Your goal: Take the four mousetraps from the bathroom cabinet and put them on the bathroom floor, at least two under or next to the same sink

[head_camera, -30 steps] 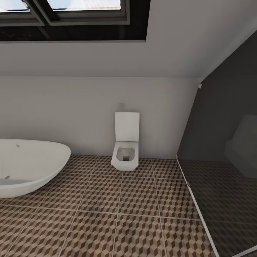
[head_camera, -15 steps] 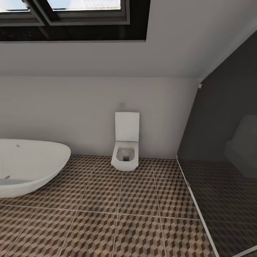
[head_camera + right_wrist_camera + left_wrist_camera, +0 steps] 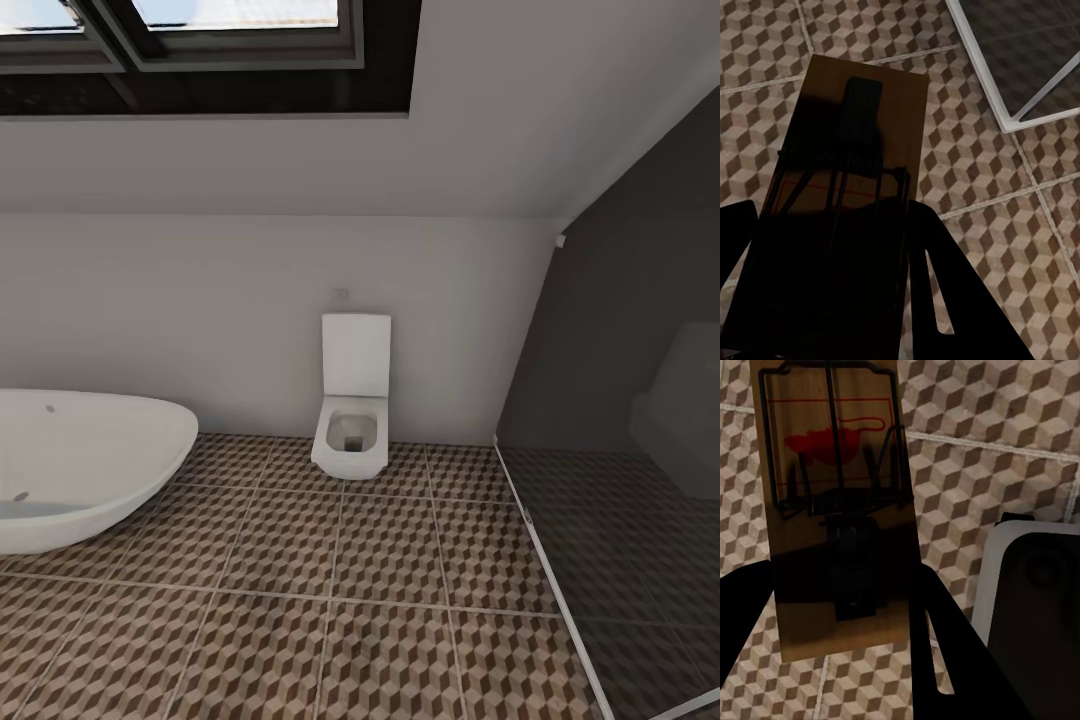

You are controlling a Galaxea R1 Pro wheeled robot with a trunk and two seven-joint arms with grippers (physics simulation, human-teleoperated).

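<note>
nothing is seen to have moved since the earlier head pictures: framing is identical, so head and base are judged stationary.

a mousetrap (image 3: 836, 510) is held clamped in the left gripper (image 3: 844, 607), seen over the bathroom floor (image 3: 975, 472) beside a white-rimmed dark object (image 3: 1035, 592) that cannot be identified. a second mousetrap (image 3: 844, 195) is gripped in the right jaws (image 3: 832, 292), above tiles near a pale shower-screen frame (image 3: 997, 67).

progress, judged: two traps are taken and in hand, none is seen set down. cabinet and sink are not located from here; the other two traps are unaccounted for. left to do: both traps placed by the sink, then the rest fetched.

trap look: flat tan board, dark wire frame, red patch near one end; right one is mostly in shadow.

head view: bathtub (image 3: 80, 470), toilet (image 3: 352, 400), skylight (image 3: 200, 50).
</note>
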